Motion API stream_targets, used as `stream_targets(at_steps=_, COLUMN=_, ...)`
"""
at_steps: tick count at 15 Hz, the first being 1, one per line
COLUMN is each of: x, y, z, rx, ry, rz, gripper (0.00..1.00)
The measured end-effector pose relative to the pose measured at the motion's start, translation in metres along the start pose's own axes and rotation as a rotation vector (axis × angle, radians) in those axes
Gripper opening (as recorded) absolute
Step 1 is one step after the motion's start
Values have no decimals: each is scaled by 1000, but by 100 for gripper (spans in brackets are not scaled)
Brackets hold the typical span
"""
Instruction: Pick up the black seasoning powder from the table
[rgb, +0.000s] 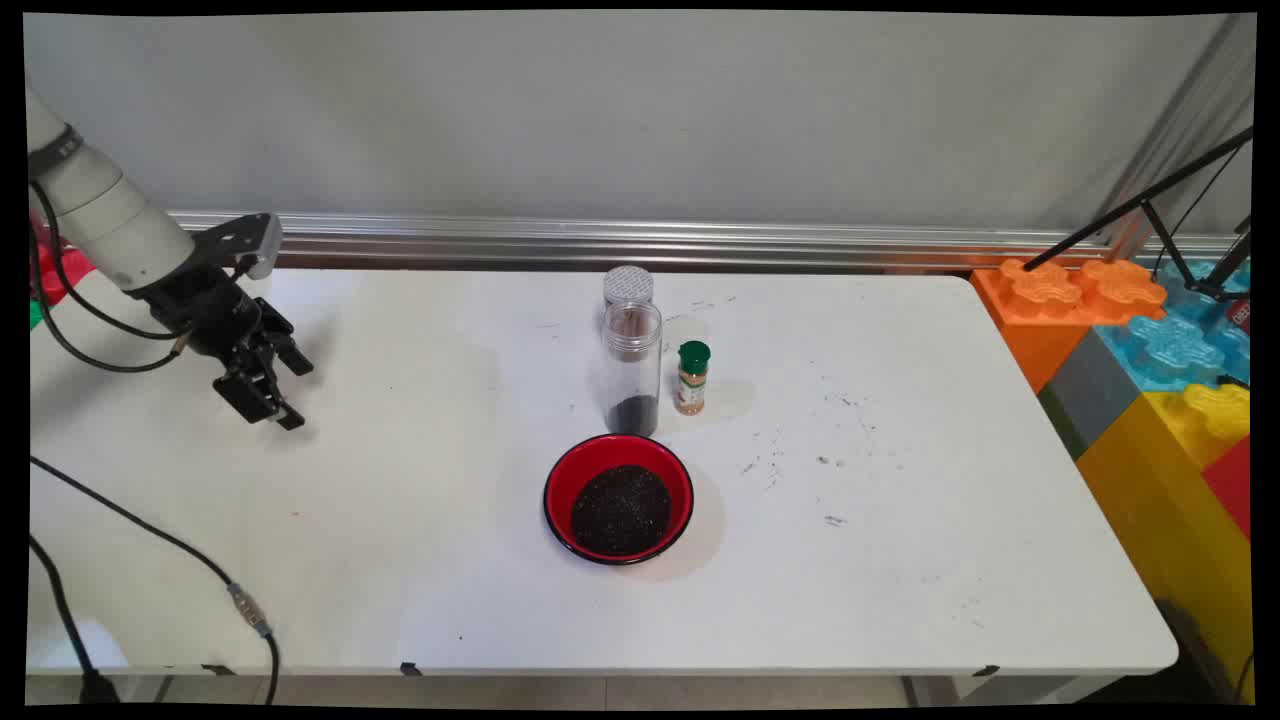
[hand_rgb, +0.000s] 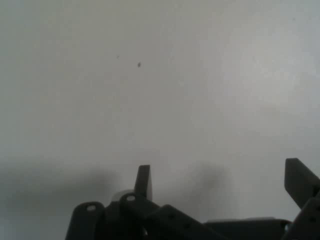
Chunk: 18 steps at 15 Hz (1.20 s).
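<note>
Table (rgb: 420, 560): white, w/ dark scuff marks right of centre.
Blocks (rgb: 1150, 340): big toy bricks off the table's right end; orange, blue, yellow, grey, red.
Gripper (rgb: 283, 394): black, over bare table at left, well apart from all items; jaws wide apart, holding nothing. Hand view shows only tabletop past the fingers (hand_rgb: 143, 181).
Bowl (rgb: 619, 498): red, black rim, dark granules inside; mid-table.
Jar (rgb: 632, 367): clear, upright, lidless, just behind bowl; dark contents at bottom.
Shaker (rgb: 692, 377): green cap, orange label, text unreadable; just right of jar.
Lid (rgb: 628, 285): grey, perforated, behind jar.

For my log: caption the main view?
Open pincer hovers left of jar, spice bottle, red bowl.
</note>
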Motion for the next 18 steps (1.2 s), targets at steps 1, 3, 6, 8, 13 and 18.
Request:
stream_targets(at_steps=1, x=3, y=1, z=0, rx=-6, ry=3, rz=2, gripper=100)
stream_targets(at_steps=3, x=13, y=5, z=2, rx=-19, ry=13, rz=12, gripper=100)
stream_targets(at_steps=6, x=37, y=11, z=9, rx=-36, ry=38, rz=35, gripper=100)
stream_targets(at_steps=8, x=54, y=15, z=15, rx=-44, ry=53, rz=57, gripper=100)
stream_targets(at_steps=13, x=97, y=22, z=30, rx=-60, ry=84, rz=152, gripper=100)
stream_targets(at_steps=18, x=134, y=26, z=41, rx=-67, ry=106, rz=263, gripper=100)
